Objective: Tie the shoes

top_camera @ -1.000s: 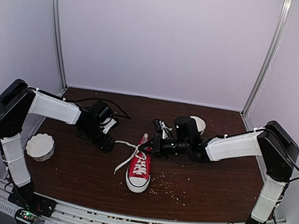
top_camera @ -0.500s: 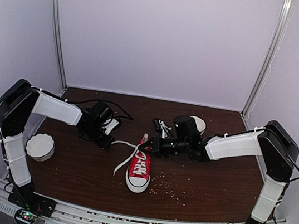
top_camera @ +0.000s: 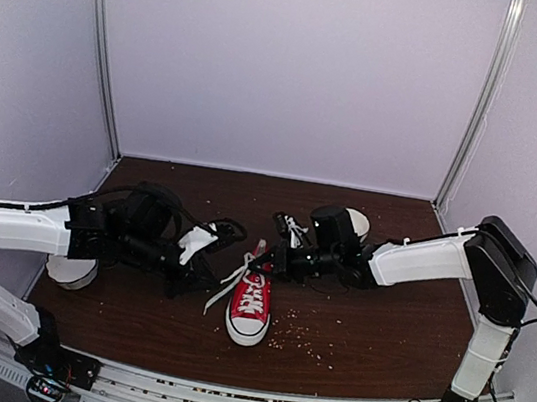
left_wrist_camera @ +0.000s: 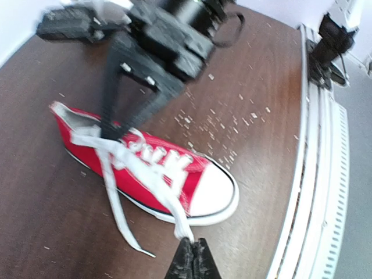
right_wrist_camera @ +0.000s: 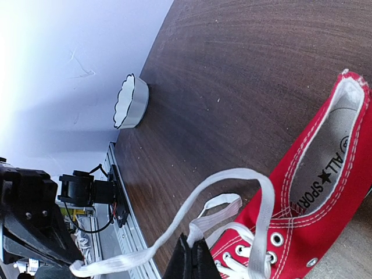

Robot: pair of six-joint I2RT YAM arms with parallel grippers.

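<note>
A red canvas sneaker [top_camera: 249, 307] with a rounded white rubber toe cap lies mid-way across the dark wood-grain surface [top_camera: 381, 329], toe toward the arms. The left tool [left_wrist_camera: 192, 258] is pinched closed on one flat white lace [left_wrist_camera: 165, 200]. The right tool [right_wrist_camera: 193, 256] clamps the other lace [right_wrist_camera: 244, 172], which arcs in a loop.

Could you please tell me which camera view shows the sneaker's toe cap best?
The left wrist view: the toe cap is close and unobstructed. The top external view shows the toe cap small; the right wrist view crops it out.
</note>
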